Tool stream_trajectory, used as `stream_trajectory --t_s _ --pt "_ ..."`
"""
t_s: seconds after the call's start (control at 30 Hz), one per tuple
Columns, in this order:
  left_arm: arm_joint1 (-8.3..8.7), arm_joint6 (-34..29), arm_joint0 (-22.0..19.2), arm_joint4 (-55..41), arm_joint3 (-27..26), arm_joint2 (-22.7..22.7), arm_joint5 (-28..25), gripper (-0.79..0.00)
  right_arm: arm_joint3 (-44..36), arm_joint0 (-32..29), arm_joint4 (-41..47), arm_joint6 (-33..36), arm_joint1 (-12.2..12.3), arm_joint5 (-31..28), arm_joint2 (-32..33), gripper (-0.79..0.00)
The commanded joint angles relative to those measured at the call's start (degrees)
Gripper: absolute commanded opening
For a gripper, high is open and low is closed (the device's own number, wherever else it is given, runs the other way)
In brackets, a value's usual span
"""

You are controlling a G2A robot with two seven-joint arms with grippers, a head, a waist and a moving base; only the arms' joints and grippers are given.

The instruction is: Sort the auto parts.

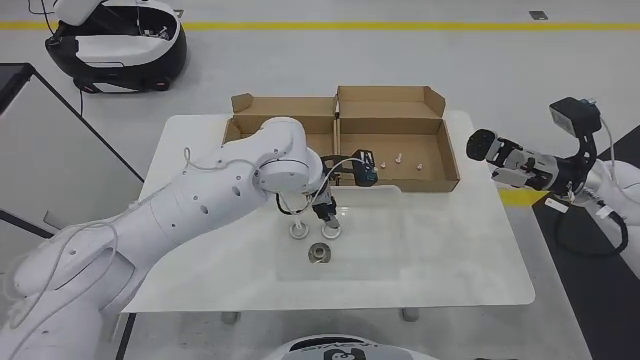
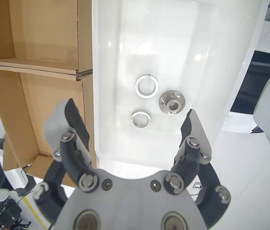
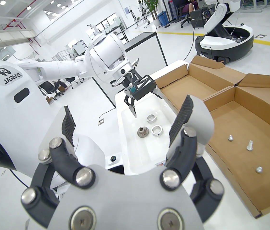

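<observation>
On the far left part of the white table (image 1: 450, 250) sits the left cardboard box (image 1: 285, 125), flaps up. Just nearer than it, the left gripper (image 2: 130, 110) hangs over the left end of a shallow white tray (image 2: 168, 37). Its fingers are spread wide with nothing between them, and it seems to stand a little above the parts rather than touching them, though the height is hard to judge.

Three metal parts lie close together on the tray floor below it. The smaller ring (image 2: 140, 119) is leftmost. The flanged hub (image 2: 172, 102) is just beside it on the near side. The larger ring (image 2: 146, 86) is to the right. None of them touch.

The right cardboard box (image 1: 395, 145) butts against the left one along the far edge of the table. Three bolts (image 3: 249, 145) lie scattered and apart on its floor.

Past the table's right edge, well apart from the tray, the right gripper (image 3: 127, 106) is in the air, fingers wide apart and holding nothing.
</observation>
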Motion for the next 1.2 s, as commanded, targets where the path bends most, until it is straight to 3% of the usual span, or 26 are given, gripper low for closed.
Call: stream_trajectory --t_s 0.0,0.23,0.37,0.8,0.9,0.97,1.17 --pt "0.0 0.0 0.0 0.0 0.0 0.0 0.0 0.0 0.0 0.0 0.0 0.0 0.0 0.0 0.0 0.0" --pt "-0.04 0.5 0.6 0.2 0.1 0.4 -0.3 0.0 0.0 0.0 0.0 0.0 0.0 0.0 0.0 0.0" --pt "-0.9 -1.3 0.2 -1.2 0.5 1.9 -1.6 0.0 0.0 0.0 0.0 0.0 0.0 0.0 0.0 0.0" --pt "-7.94 -2.6 -7.2 -7.4 9.1 12.8 -0.3 0.0 0.0 0.0 0.0 0.0 0.0 0.0 0.0 0.0" --pt "-9.33 -2.8 -6.6 -5.8 11.0 12.8 -0.1 -0.108 0.0 0.0 0.0 0.0 0.0 0.0 0.0 0.0" --pt "-10.08 -2.8 -5.8 -4.9 12.0 12.8 -0.1 -0.222 0.0 0.0 0.0 0.0 0.0 0.0 0.0 0.0" --pt "-11.74 -3.4 -3.7 -1.3 13.5 12.8 0.5 -0.391 0.0 0.0 0.0 0.0 0.0 0.0 0.0 0.0"
